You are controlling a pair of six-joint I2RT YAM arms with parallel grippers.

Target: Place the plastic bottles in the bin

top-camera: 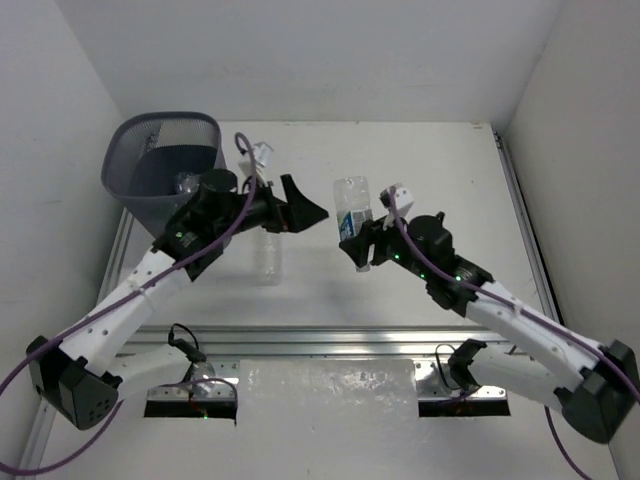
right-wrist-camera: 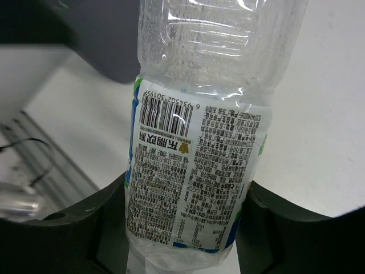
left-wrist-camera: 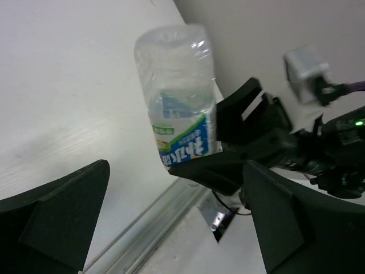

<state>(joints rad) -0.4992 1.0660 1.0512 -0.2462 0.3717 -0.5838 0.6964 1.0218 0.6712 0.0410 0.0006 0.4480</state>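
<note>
Right end effector clamps a labelled bottle.
Left end effector gapes wide between bottle and bin.

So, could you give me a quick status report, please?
Left claw open, empty. Right claw shut on labelled bottle. Bin at far left, left arm in between.

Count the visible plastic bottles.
3. A labelled bottle is in the right gripper; a clear bottle lies on the table under the left arm; a third bottle seems to sit inside the bin, where more may hide.
</note>
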